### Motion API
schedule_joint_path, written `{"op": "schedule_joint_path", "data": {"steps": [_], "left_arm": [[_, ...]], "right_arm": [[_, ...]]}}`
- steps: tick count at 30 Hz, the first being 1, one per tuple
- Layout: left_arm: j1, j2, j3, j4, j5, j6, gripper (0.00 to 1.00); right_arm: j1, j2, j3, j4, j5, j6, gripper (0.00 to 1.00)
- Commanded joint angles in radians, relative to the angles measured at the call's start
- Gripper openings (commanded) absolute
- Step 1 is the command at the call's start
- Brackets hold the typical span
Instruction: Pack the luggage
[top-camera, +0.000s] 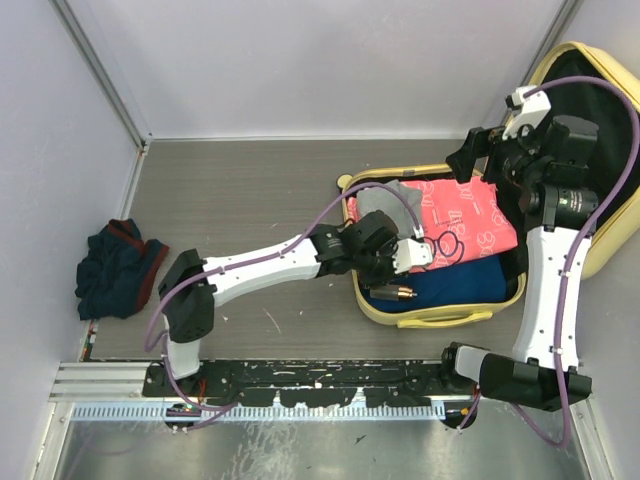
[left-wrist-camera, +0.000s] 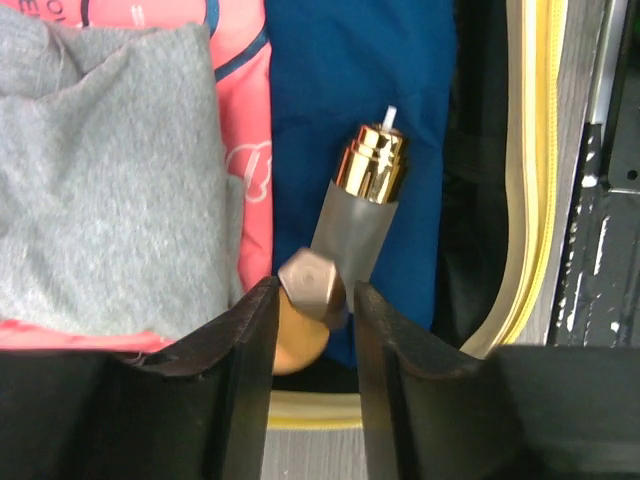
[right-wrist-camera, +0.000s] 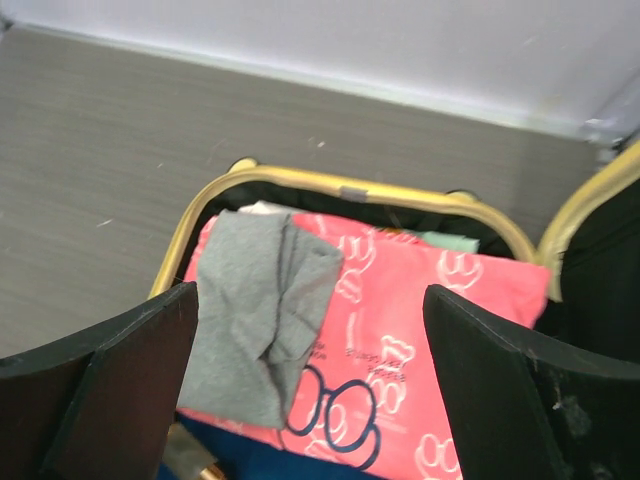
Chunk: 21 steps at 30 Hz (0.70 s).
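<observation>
Left gripper (left-wrist-camera: 312, 300) has a small orange item between its fingers over blue cloth (left-wrist-camera: 320, 90) in the luggage (top-camera: 440, 318); best laid flat before release. Right gripper (right-wrist-camera: 310, 300) hangs spread, far right.

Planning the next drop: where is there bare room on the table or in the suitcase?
Bare tabletop between the dark clothes pile and the suitcase, up to the back wall. Suitcase is crowded: grey cloth, pink printed cloth, blue garment, spray bottle under the opening left pincer. Right pincer hovers open above.
</observation>
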Motion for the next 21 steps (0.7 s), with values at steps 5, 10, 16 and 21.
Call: {"op": "schedule_joint_path", "data": {"steps": [5, 10, 16, 21], "left_arm": [[-0.004, -0.026, 0.082, 0.066, 0.105, -0.049, 0.61], [0.054, -0.167, 0.007, 0.113, 0.209, -0.088, 0.78], [0.116, -0.306, -0.054, 0.051, 0.250, -0.112, 0.87], [0.156, -0.388, -0.128, 0.047, 0.245, -0.126, 0.91]], "right_arm": [[0.003, 0.044, 0.229, 0.055, 0.240, -0.096, 0.98], [0.003, 0.110, 0.349, 0.042, 0.359, -0.226, 0.99], [0.003, 0.251, 0.561, -0.057, 0.535, -0.408, 1.00], [0.005, 0.342, 0.662, -0.051, 0.694, -0.553, 1.00]]}}
